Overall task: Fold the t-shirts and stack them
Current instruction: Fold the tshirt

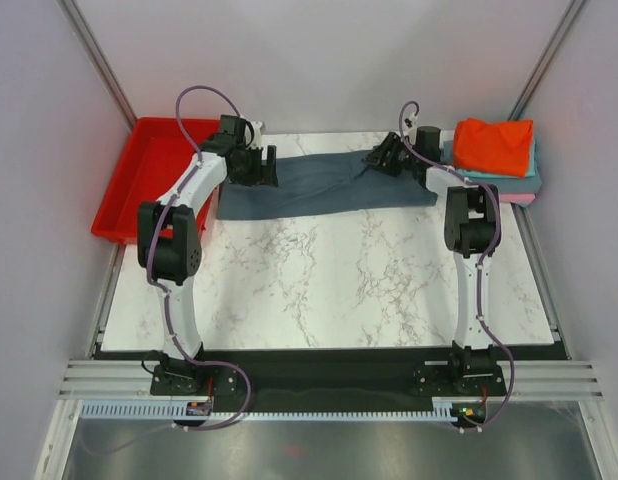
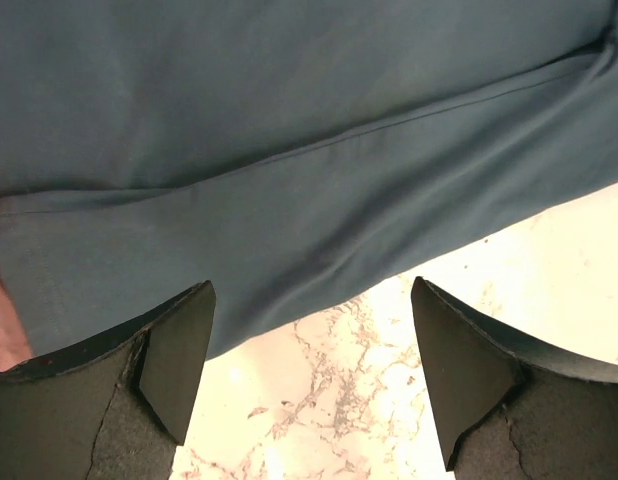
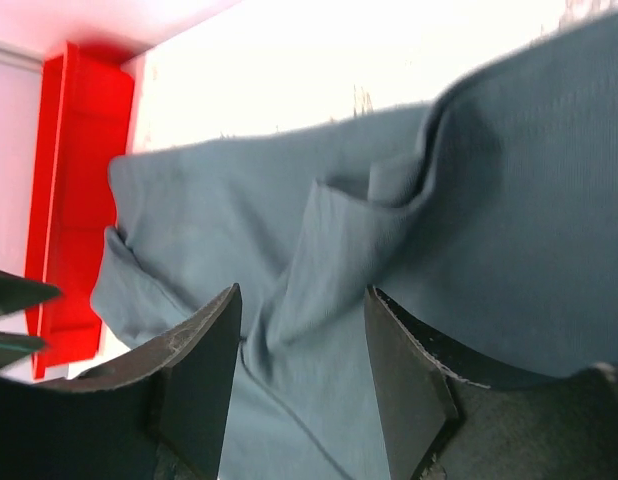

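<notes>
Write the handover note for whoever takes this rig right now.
Left hand: open, holding nothing, at the left end of the slate shirt.
Right hand: astride a raised fold at that shirt's right end; grip unclear.
Done: orange-red shirt folded, stacked on teal shirt and pink shirt, far right corner.
Left: finish folding the slate shirt, add it to the stack.

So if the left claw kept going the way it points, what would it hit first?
Probably the slate blue-grey t-shirt: the open left gripper aims at its edge, bare table just beside. Depth is unclear.
</notes>
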Available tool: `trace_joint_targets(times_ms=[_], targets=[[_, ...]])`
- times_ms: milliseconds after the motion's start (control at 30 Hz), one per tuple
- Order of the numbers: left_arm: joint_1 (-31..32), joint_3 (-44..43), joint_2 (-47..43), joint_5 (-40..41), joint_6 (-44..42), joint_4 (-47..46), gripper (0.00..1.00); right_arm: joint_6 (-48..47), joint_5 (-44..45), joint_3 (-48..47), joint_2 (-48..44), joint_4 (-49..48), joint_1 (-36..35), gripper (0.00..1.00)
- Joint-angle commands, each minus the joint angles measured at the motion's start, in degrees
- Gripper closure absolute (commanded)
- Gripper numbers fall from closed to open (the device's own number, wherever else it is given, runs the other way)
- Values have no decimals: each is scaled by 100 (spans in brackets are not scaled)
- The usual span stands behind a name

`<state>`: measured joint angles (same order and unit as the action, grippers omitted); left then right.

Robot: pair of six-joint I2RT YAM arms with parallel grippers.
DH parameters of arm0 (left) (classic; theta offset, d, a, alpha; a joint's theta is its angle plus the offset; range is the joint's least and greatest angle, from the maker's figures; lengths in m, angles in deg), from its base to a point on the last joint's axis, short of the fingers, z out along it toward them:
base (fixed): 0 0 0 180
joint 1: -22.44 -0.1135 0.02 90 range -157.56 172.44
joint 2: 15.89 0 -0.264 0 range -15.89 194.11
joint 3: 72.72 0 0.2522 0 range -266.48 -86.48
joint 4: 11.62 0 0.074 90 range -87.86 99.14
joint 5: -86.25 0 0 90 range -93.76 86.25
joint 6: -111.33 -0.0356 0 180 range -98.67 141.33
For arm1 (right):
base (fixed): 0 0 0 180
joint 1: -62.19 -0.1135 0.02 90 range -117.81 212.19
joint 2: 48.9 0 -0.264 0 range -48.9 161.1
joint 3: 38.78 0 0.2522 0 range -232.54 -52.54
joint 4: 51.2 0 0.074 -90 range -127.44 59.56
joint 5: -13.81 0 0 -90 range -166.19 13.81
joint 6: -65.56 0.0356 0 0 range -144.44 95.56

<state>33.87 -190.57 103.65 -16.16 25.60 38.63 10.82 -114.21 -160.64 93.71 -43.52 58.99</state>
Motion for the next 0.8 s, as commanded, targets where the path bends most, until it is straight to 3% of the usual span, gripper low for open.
trace_joint_targets(times_ms=[0, 500, 633, 767], targets=[[62, 126, 297, -131, 39, -195, 12, 287, -65, -545, 223, -534, -31, 39], [440, 521, 139, 458, -392, -54, 10, 727, 392, -1618, 1340, -1184, -594, 36], [571, 487, -80, 633, -410, 16, 1, 473, 419, -1636, 1033, -1000, -603, 35], [554, 329, -204, 730, -629, 69, 1, 385, 330, -1128, 348, -868, -314, 35]])
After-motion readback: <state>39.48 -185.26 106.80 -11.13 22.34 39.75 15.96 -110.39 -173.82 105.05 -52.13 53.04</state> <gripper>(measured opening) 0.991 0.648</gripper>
